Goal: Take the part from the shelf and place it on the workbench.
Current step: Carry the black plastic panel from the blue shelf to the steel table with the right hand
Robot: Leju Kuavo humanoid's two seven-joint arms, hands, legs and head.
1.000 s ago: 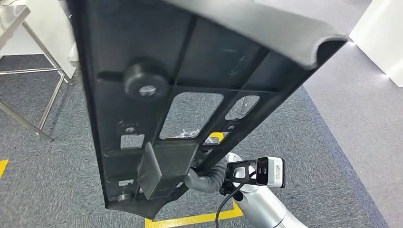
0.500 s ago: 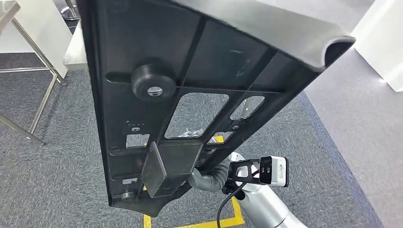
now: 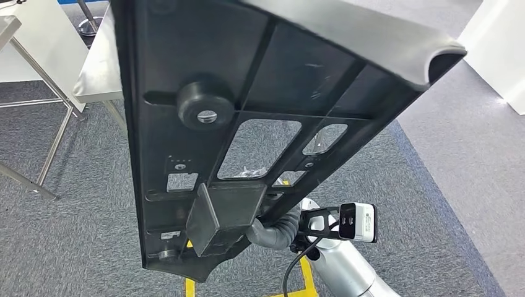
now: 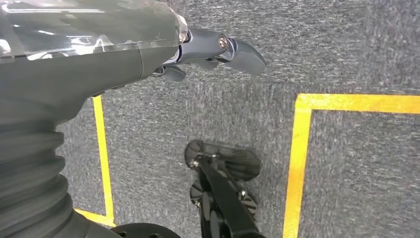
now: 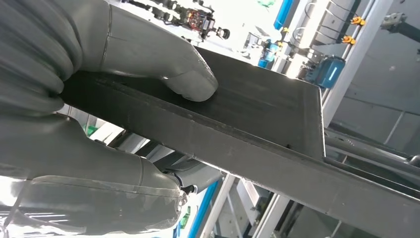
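Observation:
The part (image 3: pixel 272 80) is a large black plastic panel with ribs, cut-outs, a round boss and a box-shaped block. It is held up tilted, close in front of my head camera. My right hand (image 5: pixel 99 99) grips it, the thumb (image 5: pixel 168 69) pressing on a flat black face (image 5: pixel 257 114). In the head view the ribbed wrist cover of my right hand (image 3: pixel 275 230) runs in behind the panel's lower end. My left hand (image 4: pixel 148 54) hangs over the grey carpet and holds nothing. A steel workbench (image 3: pixel 93 74) stands at the upper left, partly hidden by the panel.
A second steel table's legs (image 3: pixel 37 62) stand at the far left. Yellow tape lines (image 3: pixel 306 272) mark the grey carpet under me. A white cabinet (image 3: pixel 501 49) stands at the right. Shelving and equipment show behind the part in the right wrist view.
The whole picture has shifted, so the camera has moved: the steel workbench has come further into view at the upper left. The part stays in my right hand's grip.

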